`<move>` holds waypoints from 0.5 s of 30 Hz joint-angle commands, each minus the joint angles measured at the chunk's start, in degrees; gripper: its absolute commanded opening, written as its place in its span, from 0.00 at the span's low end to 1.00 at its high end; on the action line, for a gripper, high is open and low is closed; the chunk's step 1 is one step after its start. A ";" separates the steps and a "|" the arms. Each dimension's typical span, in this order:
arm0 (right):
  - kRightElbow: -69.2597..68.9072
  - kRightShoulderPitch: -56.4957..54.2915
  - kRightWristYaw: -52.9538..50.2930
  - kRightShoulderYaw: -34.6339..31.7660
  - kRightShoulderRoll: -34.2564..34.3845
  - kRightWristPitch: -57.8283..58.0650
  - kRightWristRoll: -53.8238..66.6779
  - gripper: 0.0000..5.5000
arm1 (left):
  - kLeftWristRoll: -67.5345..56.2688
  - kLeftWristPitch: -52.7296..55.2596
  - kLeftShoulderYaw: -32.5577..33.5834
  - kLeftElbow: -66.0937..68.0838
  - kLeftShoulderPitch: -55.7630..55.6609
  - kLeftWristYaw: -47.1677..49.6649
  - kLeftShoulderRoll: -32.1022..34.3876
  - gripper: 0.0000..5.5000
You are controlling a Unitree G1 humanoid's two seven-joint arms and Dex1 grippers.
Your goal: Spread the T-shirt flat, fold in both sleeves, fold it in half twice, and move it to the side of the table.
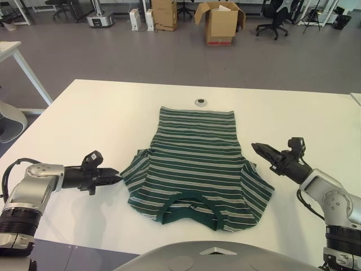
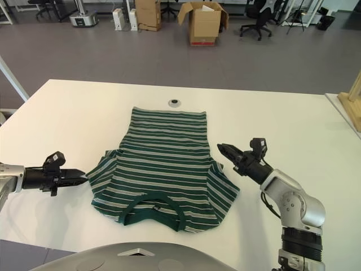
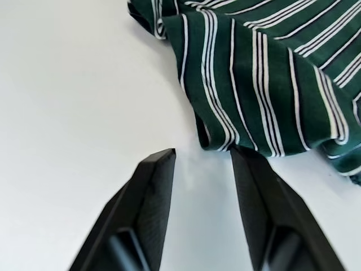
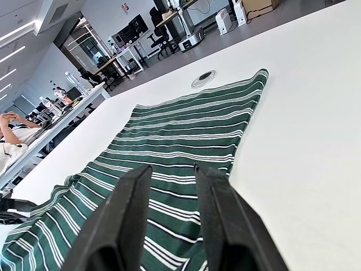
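Observation:
A green T-shirt (image 1: 194,164) with white stripes lies spread on the white table (image 1: 84,118), collar toward me and hem at the far side. Its sleeves bunch at both sides. My left gripper (image 1: 117,178) hovers low just beside the left sleeve (image 3: 225,107), open, its fingertips close to the sleeve's edge with nothing between them. My right gripper (image 1: 256,148) is a little above the right sleeve (image 1: 256,183), its fingers (image 4: 132,209) slightly apart and holding nothing. The shirt body (image 4: 186,141) stretches ahead of it.
A small round grey fitting (image 1: 201,102) sits in the table just beyond the shirt's hem. Bare table surface lies to both sides of the shirt. Cardboard boxes (image 1: 220,22) and office chairs stand on the floor far behind.

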 commanded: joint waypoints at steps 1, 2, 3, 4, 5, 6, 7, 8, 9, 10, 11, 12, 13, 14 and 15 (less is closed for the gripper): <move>1.00 -0.48 0.00 0.47 -1.57 -0.29 -0.62 0.26 | -1.44 5.40 -1.66 -0.33 2.92 -1.72 -0.28 0.33; 1.26 -0.36 0.02 0.58 -1.67 -0.49 -0.72 0.26 | -1.36 5.60 -1.64 0.46 2.54 -1.31 -0.55 0.33; 1.53 -0.36 0.06 0.74 -1.76 -0.68 -0.80 0.26 | -1.06 5.49 -1.70 1.25 2.25 -0.71 -0.88 0.33; 1.66 -0.38 0.02 0.89 -1.82 -0.81 -0.81 0.26 | -0.65 5.14 -1.92 1.96 2.06 -0.18 -1.13 0.33; 1.77 -0.55 -0.05 1.11 -1.94 -0.85 -0.77 0.26 | -0.23 4.82 -1.89 2.96 1.97 1.14 -1.70 0.29; 1.86 -0.69 -0.10 1.28 -2.07 -0.89 -0.74 0.26 | 0.08 4.24 -1.73 3.90 1.87 2.30 -2.28 0.28; 1.93 -0.78 -0.13 1.40 -2.17 -0.92 -0.72 0.26 | 0.27 3.82 -1.62 4.56 1.77 3.06 -2.67 0.24; 2.03 -0.74 -0.06 1.58 -2.31 -1.01 -0.80 0.26 | 0.10 3.63 -1.40 5.05 1.62 3.63 -3.18 0.20; 2.15 -0.67 0.01 1.80 -2.39 -1.11 -0.90 0.26 | -0.36 3.80 -1.13 5.18 1.60 4.02 -3.67 0.16; 2.23 -0.55 0.06 2.02 -2.46 -1.22 -1.01 0.26 | -1.10 4.43 -0.72 5.04 1.69 4.32 -4.16 0.14; 2.29 -0.46 0.08 2.18 -2.52 -1.33 -1.08 0.26 | -1.58 4.91 -0.46 4.93 1.72 4.48 -4.51 0.10; 2.43 -0.45 0.07 2.34 -2.60 -1.45 -1.19 0.26 | -1.76 5.08 -0.45 4.83 1.97 4.44 -4.71 0.07; 2.57 -0.48 0.06 2.42 -2.71 -1.56 -1.27 0.26 | -1.73 5.08 -0.47 4.82 2.24 4.39 -4.81 0.03; 2.75 -0.55 0.05 2.44 -2.82 -1.68 -1.33 0.26 | -1.61 4.99 -0.45 5.01 2.42 4.54 -4.97 0.01; 2.87 -0.61 0.02 2.45 -2.88 -1.78 -1.36 0.26 | -1.52 4.88 -0.42 5.16 2.50 4.70 -5.11 0.00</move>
